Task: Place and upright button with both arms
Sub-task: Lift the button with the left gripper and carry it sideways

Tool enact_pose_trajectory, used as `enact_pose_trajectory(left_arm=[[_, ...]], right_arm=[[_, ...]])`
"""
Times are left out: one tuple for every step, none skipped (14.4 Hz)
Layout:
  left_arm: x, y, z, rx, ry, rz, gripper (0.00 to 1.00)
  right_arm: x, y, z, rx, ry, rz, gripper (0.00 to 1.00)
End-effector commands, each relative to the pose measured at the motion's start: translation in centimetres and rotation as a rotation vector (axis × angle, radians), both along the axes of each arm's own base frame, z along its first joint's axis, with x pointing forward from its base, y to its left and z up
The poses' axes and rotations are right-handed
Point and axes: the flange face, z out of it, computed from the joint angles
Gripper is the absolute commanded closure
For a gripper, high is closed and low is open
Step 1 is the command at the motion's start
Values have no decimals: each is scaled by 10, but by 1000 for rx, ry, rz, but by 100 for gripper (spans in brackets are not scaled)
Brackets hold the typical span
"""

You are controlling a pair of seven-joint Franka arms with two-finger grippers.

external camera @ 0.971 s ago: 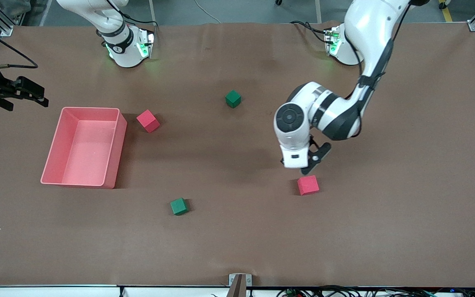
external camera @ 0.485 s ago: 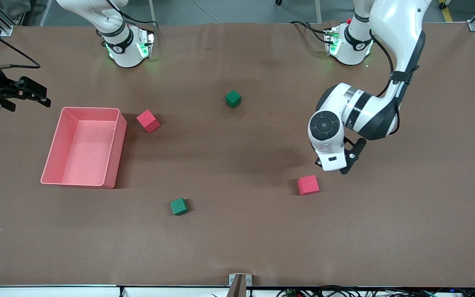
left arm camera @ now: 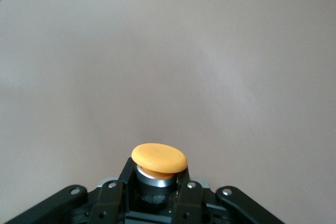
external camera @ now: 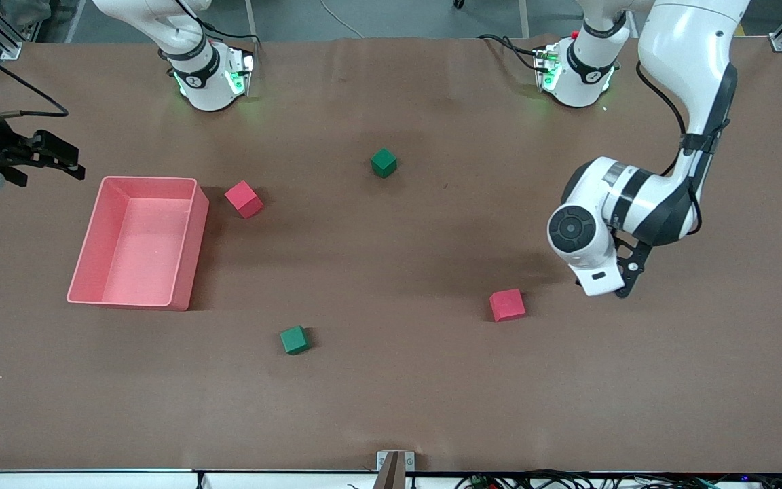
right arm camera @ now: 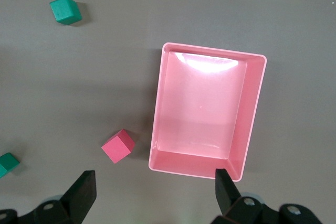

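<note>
Left wrist view shows the left pincer [left arm camera: 157, 195] clamped tight on the tiny push-button with a round orange cap and short black boxy body [left arm camera: 158, 158], its cap pointing away from the wrist over bare brown counter [left arm camera: 168, 51]. From the front, the white jointed left arm [external camera: 693, 81] reaches from its green-lit base and bends down, its wrist hanging over the counter toward its own end, near the red cube [external camera: 507, 304]; the button itself is hidden there under the wrist. The right pincer [right arm camera: 152, 187] waits with its black fingers [right arm camera: 84, 188] spread wide and nothing between them, up over the open pink rectangular plastic bin [right arm camera: 207, 114] at the right arm's end of the counter. A second red cube [external camera: 244, 198] sits just beside the bin's corner nearest the right arm's base. One green cube [external camera: 383, 163] lies between the two bases, farther from the front camera, and another green cube [external camera: 294, 339] lies nearer to it.
</note>
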Motion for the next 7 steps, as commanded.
enact_pose_trajectory(left_arm=[[3, 15, -13, 92, -45, 9, 100], [5, 23, -18, 115, -58, 17, 100], [7, 30, -24, 145, -72, 16, 100], [9, 40, -28, 175, -91, 21, 100], [12, 51, -32, 209, -123, 36, 100], [14, 60, -36, 245, -155, 41, 100], [16, 66, -44, 273, -180, 48, 100]], right_arm=[[1, 1, 1, -4, -3, 9, 0], [2, 1, 1, -4, -5, 9, 0], [2, 1, 1, -4, -5, 9, 0], [2, 2, 1, -4, -3, 9, 0], [4, 3, -2, -3, 1, 11, 0], [4, 6, -4, -3, 4, 15, 0], [4, 6, -4, -3, 4, 15, 0]])
